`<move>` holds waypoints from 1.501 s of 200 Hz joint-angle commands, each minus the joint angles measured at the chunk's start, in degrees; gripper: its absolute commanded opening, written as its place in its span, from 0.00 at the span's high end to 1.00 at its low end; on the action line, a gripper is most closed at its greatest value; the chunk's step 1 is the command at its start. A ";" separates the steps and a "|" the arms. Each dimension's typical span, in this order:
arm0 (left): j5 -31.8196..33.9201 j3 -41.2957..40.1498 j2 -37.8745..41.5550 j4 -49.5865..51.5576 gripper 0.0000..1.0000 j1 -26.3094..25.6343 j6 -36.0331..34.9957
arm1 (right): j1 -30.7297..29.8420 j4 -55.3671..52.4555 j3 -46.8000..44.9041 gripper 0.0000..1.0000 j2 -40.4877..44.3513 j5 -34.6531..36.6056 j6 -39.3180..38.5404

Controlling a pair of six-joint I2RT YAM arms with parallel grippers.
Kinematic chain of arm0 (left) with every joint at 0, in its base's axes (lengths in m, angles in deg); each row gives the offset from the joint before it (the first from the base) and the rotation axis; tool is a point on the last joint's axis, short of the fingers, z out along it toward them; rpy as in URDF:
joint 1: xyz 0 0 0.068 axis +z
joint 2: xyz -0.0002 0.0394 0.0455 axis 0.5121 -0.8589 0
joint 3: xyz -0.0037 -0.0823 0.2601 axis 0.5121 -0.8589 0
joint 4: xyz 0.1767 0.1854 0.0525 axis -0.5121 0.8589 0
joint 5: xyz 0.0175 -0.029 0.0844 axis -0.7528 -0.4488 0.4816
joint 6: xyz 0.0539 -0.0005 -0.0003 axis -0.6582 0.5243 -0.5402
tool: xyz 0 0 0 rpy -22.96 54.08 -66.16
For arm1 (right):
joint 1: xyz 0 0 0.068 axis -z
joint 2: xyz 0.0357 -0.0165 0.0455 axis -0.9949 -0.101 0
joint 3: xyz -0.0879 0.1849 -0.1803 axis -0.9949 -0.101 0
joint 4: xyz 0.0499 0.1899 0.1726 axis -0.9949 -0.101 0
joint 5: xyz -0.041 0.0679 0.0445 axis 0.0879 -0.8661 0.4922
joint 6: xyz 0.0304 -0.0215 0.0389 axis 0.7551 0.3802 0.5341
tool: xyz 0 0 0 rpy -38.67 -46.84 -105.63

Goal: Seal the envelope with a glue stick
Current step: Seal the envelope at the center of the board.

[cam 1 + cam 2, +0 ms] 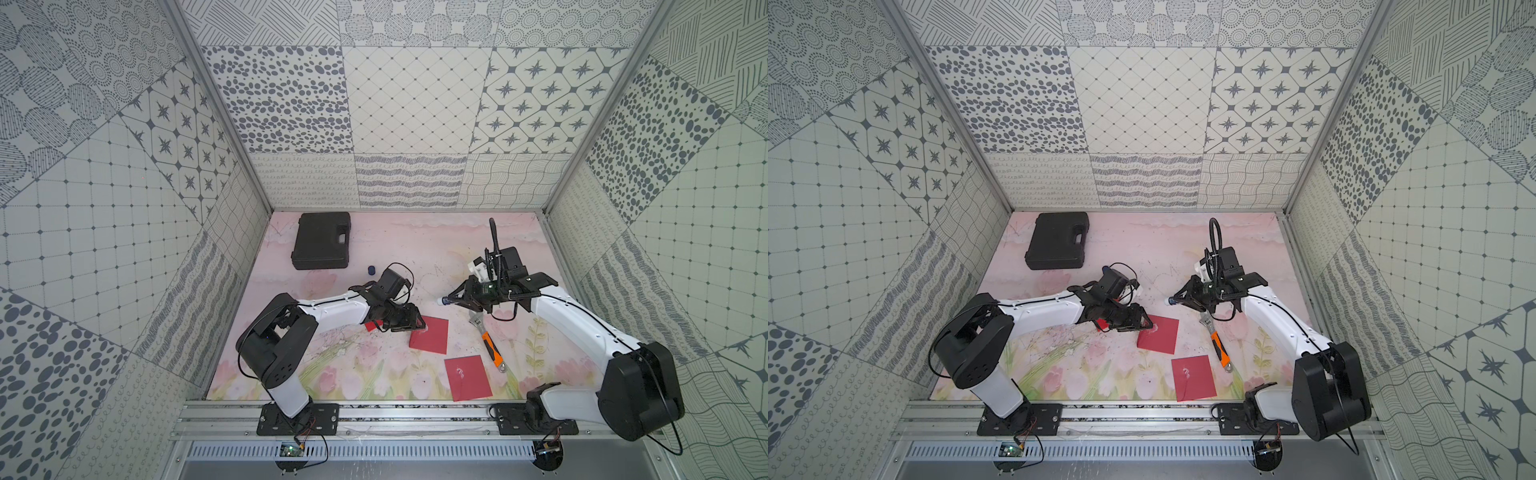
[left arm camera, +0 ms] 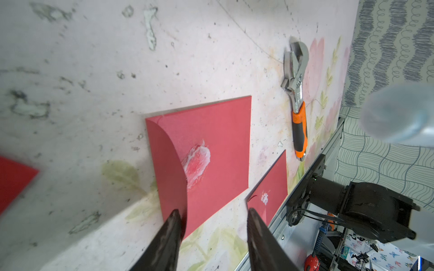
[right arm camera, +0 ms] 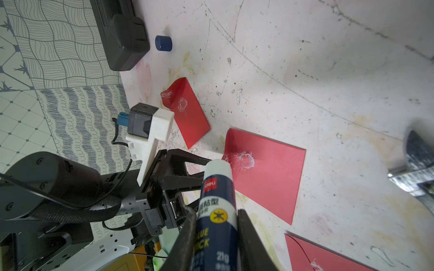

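**A:** What is the right claw (image 3: 216, 212) doing?

**B:** It is clenching the glue stick (image 3: 217, 187) by its dark blue label. The white uncapped end is sticking out past the fingertips, pointing toward the red envelope (image 3: 270, 169). In both top views the glue stick (image 1: 444, 300) is sitting apart from that envelope (image 1: 430, 336).

**A:** And the left claw (image 2: 213, 212)?

**B:** It is standing released, jaws apart, with nothing between them. It is hanging low over the near edge of the red envelope (image 2: 216, 131). One fingertip (image 2: 175, 217) is lying over the curved flap. I cannot tell whether it is touching.

**A:** Is anything showing inside the envelope?

**B:** No. The flap is lying folded over the body, with a white glue smear (image 2: 197, 159) showing just past its edge, ahead of the left claw.

**A:** Any other containers?

**B:** A black case (image 1: 321, 240) is lying closed on the table (image 1: 415, 257), well beyond the left claw, hiding its contents. The dark blue cap (image 3: 163, 43) is sitting just beside it. A second red envelope (image 1: 467, 377) is lying nearby, and an orange-handled adjustable wrench (image 1: 488, 340) is lying under the right arm, behind its claw.
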 commanded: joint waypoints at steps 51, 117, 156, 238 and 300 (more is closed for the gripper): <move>-5.51 -0.33 -4.67 -8.97 0.53 0.14 4.79 | 0.36 0.23 0.23 1.00 2.73 -0.21 -0.86; -6.12 -3.79 -9.24 -14.98 0.51 0.18 7.88 | 0.81 -0.70 -0.03 1.00 3.04 -0.46 -1.46; -2.54 -3.02 -9.27 -9.27 0.61 0.16 5.71 | 0.90 -0.83 0.01 1.00 3.04 -0.37 -1.52; 11.76 4.95 -11.05 11.69 0.79 -3.11 -4.90 | 1.08 -2.73 0.75 1.00 3.89 1.59 -2.56; 26.12 11.23 -15.12 25.20 0.84 -9.47 -7.81 | 1.17 -6.08 2.48 1.00 4.42 4.68 -5.14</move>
